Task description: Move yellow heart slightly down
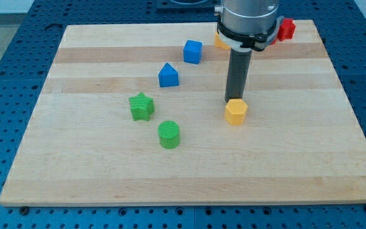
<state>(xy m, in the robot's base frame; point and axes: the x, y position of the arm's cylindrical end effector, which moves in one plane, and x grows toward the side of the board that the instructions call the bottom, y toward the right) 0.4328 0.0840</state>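
A pale wooden bench [189,172] fills the view, resting on a blue perforated surface. An arm comes in from 12 o'clock and ends in a straight dark rod. There is no claw on this arm, so nothing can be released, clenched or grasped; it can only push.

My tip [232,101] sits right of centre, touching or nearly touching the far edge of the yellow hexagon [236,112]. The yellow hexagon lies just at 6 o'clock from my tip, a little right of the bench's middle.

From the yellow hexagon, a green round block [168,135] lies at about 8 o'clock, well apart. A green star [141,106] lies at 9 o'clock, farther off. A blue block with a peaked top [168,75] sits at about 10 o'clock, and a blue cube [193,51] at about 11 o'clock. At the bench's far edge, another yellow block [220,42] and a red block [287,29] are partly hidden behind the arm; their shapes cannot be made out.

The yellow hexagon looks like a small, hard, light piece, probably plastic, likely to slide easily on smooth wood and unlikely to be damaged. It may spin if pressed off-centre. The best place to press is judged to be the middle of its far edge, pushing straight toward 6 o'clock in a short, gentle stroke. The path that way looks free of other blocks.
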